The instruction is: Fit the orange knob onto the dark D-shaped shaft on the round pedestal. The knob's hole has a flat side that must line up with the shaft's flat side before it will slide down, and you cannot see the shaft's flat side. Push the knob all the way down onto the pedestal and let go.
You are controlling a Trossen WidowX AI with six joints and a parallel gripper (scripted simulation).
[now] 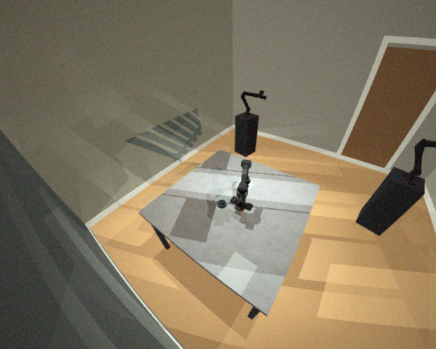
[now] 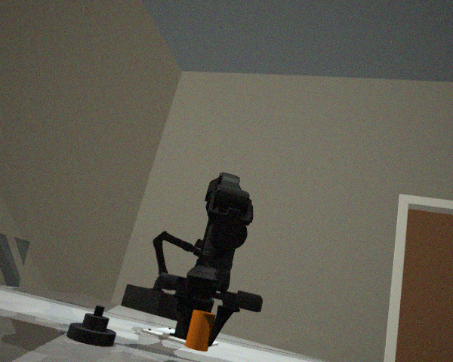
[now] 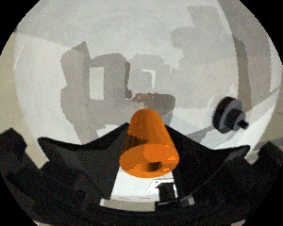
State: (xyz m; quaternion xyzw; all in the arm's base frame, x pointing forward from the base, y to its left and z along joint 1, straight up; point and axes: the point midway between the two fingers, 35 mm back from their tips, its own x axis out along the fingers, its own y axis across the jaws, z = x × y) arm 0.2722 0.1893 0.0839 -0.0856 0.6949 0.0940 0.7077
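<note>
Step in hand, by my reading: the lift, with the grasp done. The black two-fingered end effector (image 1: 241, 209) (image 2: 200, 331) (image 3: 145, 127) is clenched on the orange cylindrical knob (image 1: 240, 210) (image 2: 199, 330) (image 3: 148, 155), one finger to each side. Knob looks close to upright, over the grey table (image 1: 270, 240) (image 2: 35, 351) (image 3: 146, 28); its base is off the surface. Hole visible in its near end in the wrist view; flat side too small to make out.

The dark round stepped pedestal (image 1: 221, 203) (image 2: 90, 334) (image 3: 224, 115), with its slim dark shaft (image 2: 98, 310) (image 3: 243, 124), stands apart from the knob, shaft bare. Fitting not begun.

Next move calls for continuing the straight lift, enough for the knob's lower end to pass over the shaft tip, then a sideways carry and centring. After that, light downward pressure with slow turning until the flats agree; pressing hard while misaligned could tilt the knob or slip it in the grip.

Room: table edges lie well away from both pieces. No other loose object between knob and pedestal. Likeliest snag: the wide finger carriage or a low fingertip clipping the pedestal on approach.
</note>
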